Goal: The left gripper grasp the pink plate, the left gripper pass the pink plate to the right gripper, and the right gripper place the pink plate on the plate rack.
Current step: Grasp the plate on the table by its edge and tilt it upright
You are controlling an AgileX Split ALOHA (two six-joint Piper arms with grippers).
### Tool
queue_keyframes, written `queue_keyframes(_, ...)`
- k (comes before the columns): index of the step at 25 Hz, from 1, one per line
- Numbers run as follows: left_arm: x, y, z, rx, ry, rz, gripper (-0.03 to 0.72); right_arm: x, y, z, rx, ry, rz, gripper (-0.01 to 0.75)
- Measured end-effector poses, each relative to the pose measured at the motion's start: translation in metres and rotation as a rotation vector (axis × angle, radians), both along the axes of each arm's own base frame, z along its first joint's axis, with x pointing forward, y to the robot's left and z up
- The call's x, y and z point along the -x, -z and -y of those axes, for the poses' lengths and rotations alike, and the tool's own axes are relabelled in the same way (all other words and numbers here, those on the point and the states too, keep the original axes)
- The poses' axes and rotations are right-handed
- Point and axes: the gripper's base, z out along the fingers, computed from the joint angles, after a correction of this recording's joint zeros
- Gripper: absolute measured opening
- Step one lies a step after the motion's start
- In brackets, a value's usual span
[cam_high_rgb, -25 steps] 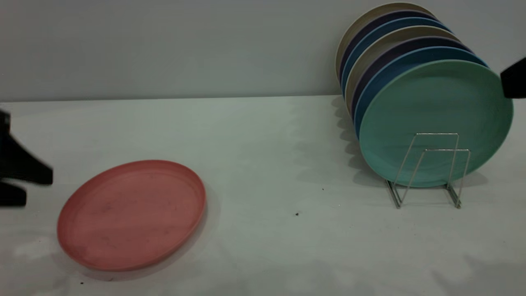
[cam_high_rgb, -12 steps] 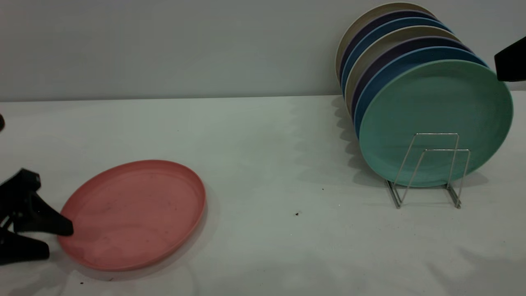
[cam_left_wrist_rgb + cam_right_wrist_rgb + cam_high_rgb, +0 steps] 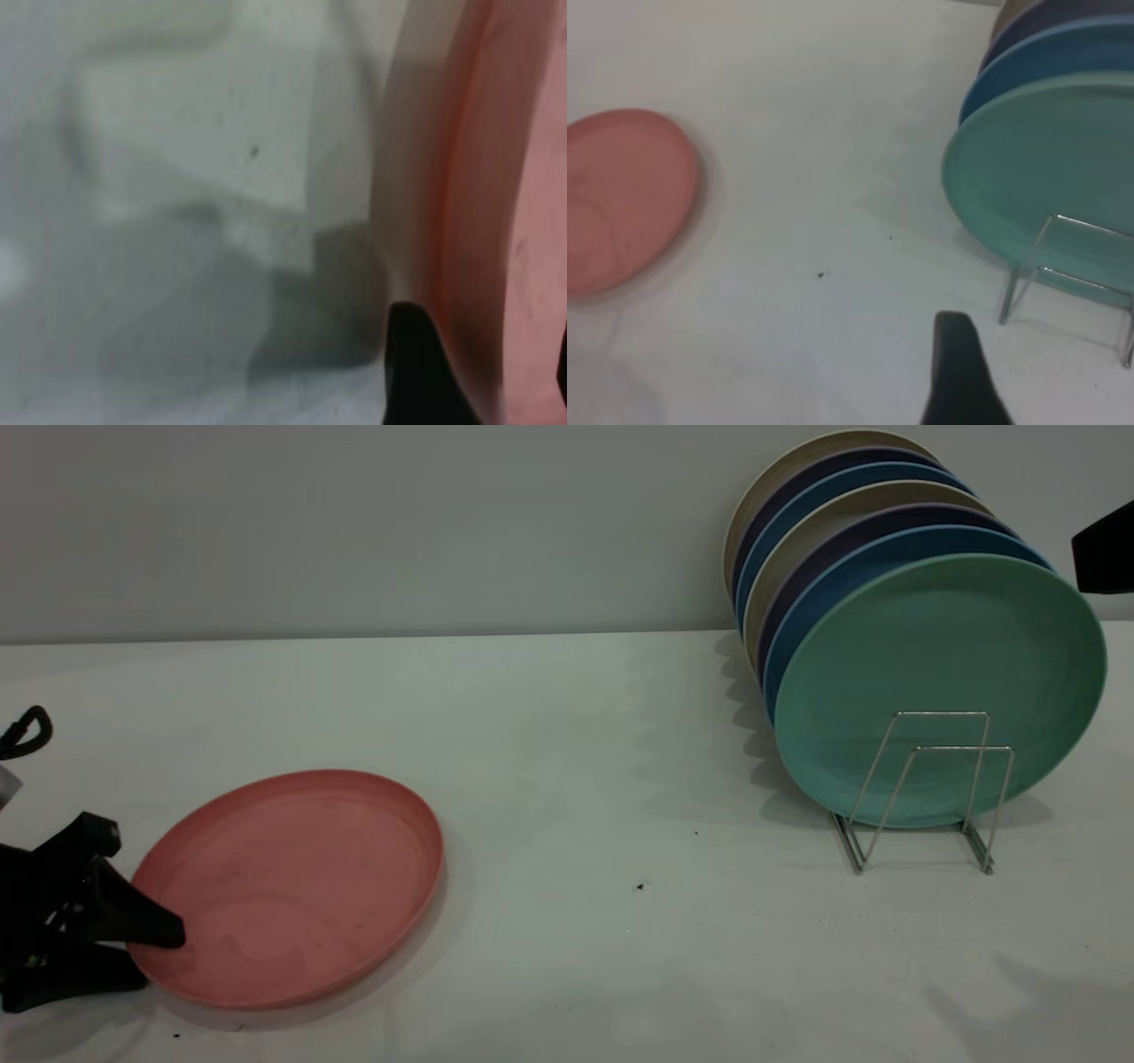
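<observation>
Exterior view: the pink plate [image 3: 288, 887] lies flat on the white bench [image 3: 567, 779], at the near left, well apart from the plate rack [image 3: 926, 788] at the right. The left claw [image 3: 155, 957] sits low at the plate's left edge; its upper jaw reaches over the rim and its lower jaw lies on the bench at the rim's outer side, so the jaws are parted and straddle the rim, and whether they press on it cannot be told. A black cable loop [image 3: 27, 733] shows above this claw at the frame's left edge. The rack holds a row of plates standing on edge and leaning back; the mint-green plate [image 3: 939, 686] is the foremost, with blue, dark purple and beige plates [image 3: 833, 522] behind it, and two wire loops of the rack stand in front of it. The right claw [image 3: 1103, 558] appears only as a dark wedge at the frame's right edge, to the right of the row of plates and touching none; its opening cannot be told. Left wrist view: one dark jaw lies just outside the pink rim. Right wrist view: one dark jaw hangs over bare bench.
</observation>
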Motion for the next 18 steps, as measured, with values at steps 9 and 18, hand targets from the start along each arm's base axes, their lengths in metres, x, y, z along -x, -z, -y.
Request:
queue_keyframes(9,-0.003,0.005,0.001,0.026,0.0,0.003,0.261,0.0,-0.001,0.0,-0.015,0.01,0.0,0.505)
queue_keyframes(18,-0.013,0.003,-0.001,0.036,0.006,0.042,0.016,0.002,-0.001,-0.005,-0.065,-0.024,-0.019,0.505)
